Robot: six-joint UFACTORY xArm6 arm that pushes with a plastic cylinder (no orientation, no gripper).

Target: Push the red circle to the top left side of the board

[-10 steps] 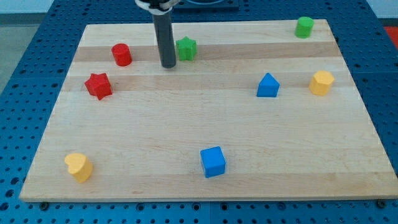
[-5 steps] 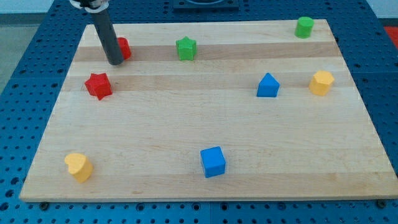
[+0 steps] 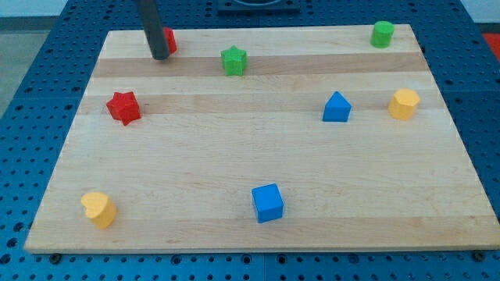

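The red circle [image 3: 169, 40] sits near the board's top edge at the upper left, mostly hidden behind my rod. My tip [image 3: 160, 56] touches the board just below and left of it, against its side. A red star [image 3: 123, 107] lies lower left of the tip, well apart from it.
A green star [image 3: 233, 60] lies right of the tip. A green cylinder [image 3: 382, 33] is at the top right. A blue triangle block [image 3: 337, 107] and a yellow block [image 3: 404, 103] sit at the right. A blue cube [image 3: 267, 203] and a yellow block [image 3: 98, 208] lie near the bottom edge.
My tip swung left from beside the green star to the red circle, then moved up and right. The red circle slid up and right toward the top edge.
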